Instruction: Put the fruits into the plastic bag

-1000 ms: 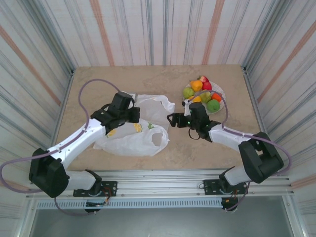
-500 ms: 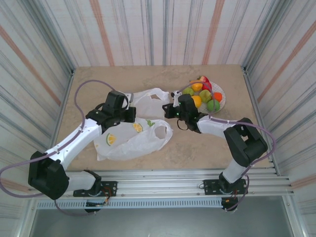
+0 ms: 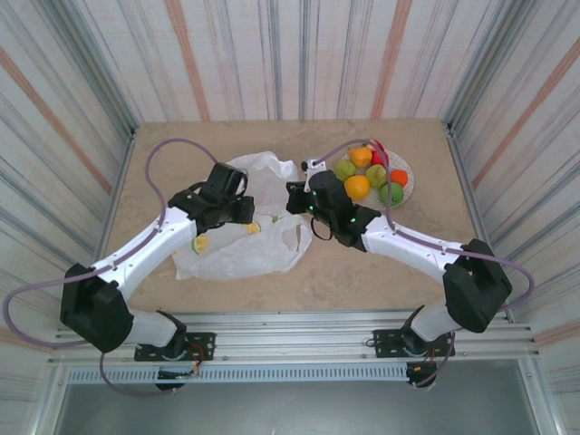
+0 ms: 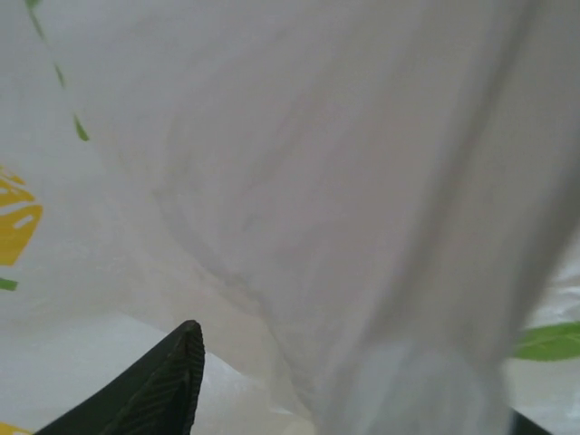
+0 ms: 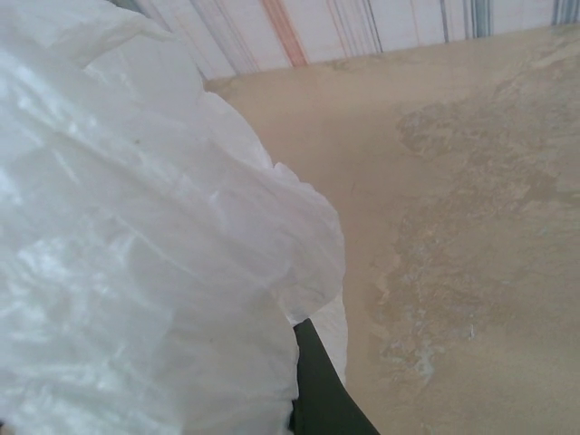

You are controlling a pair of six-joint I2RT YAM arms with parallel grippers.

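Top external: right jaws pinch plastic bag (image 3: 237, 258) (left jaws over it).

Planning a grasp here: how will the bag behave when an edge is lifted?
Probably floppy: the bag lies crumpled in loose folds. Likely very light, as its film looks thin and translucent. Its glossy surface may slip in a light pinch.

Tan, stone-look table (image 3: 362, 272) w/ mottled lighter patches; the same top runs across the right wrist view (image 5: 453, 227). Round white plate (image 3: 409, 166) sits far right, near the back corner. Striped wall panels (image 3: 299, 54), grey/white w/ orange bands, box in three sides. Metal rail (image 3: 299, 326) runs along the near edge; slotted strip just below it.
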